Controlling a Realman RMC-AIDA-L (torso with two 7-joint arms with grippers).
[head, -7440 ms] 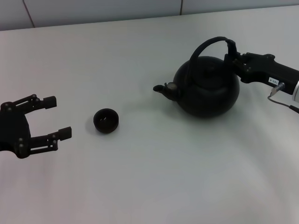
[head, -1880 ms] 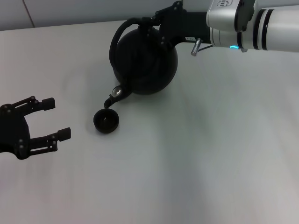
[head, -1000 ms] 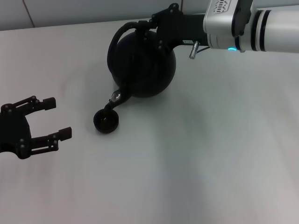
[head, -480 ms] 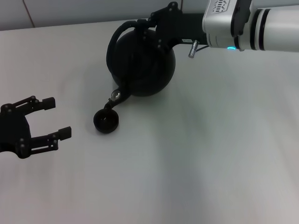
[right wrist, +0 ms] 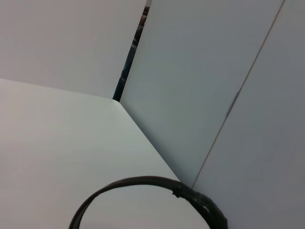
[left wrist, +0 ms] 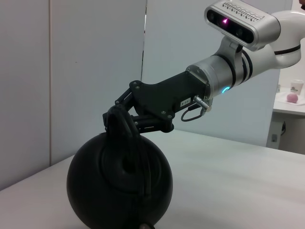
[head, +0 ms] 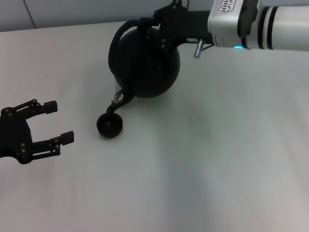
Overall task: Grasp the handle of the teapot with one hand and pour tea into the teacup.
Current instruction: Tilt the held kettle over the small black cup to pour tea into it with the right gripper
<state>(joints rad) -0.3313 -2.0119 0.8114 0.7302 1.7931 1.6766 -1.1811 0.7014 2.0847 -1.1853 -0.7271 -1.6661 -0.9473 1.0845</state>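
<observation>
Black and screw-studded, the right gripper (head: 153, 20) is clamped on the handle (head: 116, 35) of the teapot (head: 145, 63), holding the pot in the air, tipped forward with its spout (head: 115, 102) pointing down just above the teacup (head: 109, 125) on the white table (head: 217, 159). Left gripper (head: 53, 123) hovers near the cup, fingers spread wide.
</observation>
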